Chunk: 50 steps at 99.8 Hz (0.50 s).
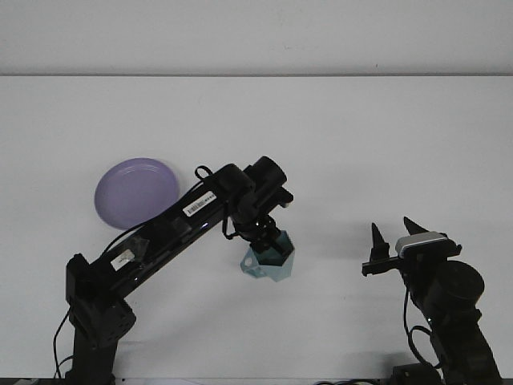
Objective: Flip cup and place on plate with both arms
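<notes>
A teal faceted cup (271, 260) sits near the table's middle front, tilted, with my left gripper (265, 238) down on its upper edge and apparently shut on it; the fingers are partly hidden by the wrist. The purple plate (136, 192) lies empty at the left, well apart from the cup. My right gripper (393, 237) stands at the right front, open, its two dark fingertips pointing up with nothing between them.
The white table (337, 144) stretches back to a pale wall. The left arm's links (152, 241) run diagonally from the front left base toward the cup, passing just below the plate.
</notes>
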Available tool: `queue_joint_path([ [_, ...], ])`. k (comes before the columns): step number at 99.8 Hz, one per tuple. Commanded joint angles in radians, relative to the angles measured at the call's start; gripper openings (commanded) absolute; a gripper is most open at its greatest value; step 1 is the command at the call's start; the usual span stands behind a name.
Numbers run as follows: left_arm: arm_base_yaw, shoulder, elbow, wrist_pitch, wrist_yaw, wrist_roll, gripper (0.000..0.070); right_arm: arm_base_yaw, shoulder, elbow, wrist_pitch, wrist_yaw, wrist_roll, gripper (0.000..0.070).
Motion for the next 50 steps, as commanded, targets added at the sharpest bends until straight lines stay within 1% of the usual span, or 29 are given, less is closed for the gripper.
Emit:
queue_joint_path([
  [1,0.021,0.021,0.066,-0.04,-0.027,0.027,0.0012,0.001,0.004,0.005,0.007,0.0,0.018,0.0442],
  [18,0.146,-0.021,0.114,-0.06,-0.031,0.015,0.0012,0.002,0.004,0.005,0.005,0.0,0.017,0.0442],
  [35,0.299,-0.082,0.114,-0.072,-0.066,-0.002,0.0012,0.002,0.004,0.005,-0.003,0.0,0.017,0.0442],
  [50,0.44,-0.129,0.113,-0.076,-0.067,-0.006,0.0012,0.002,0.004,0.005,-0.007,0.0,0.017,0.0442],
])
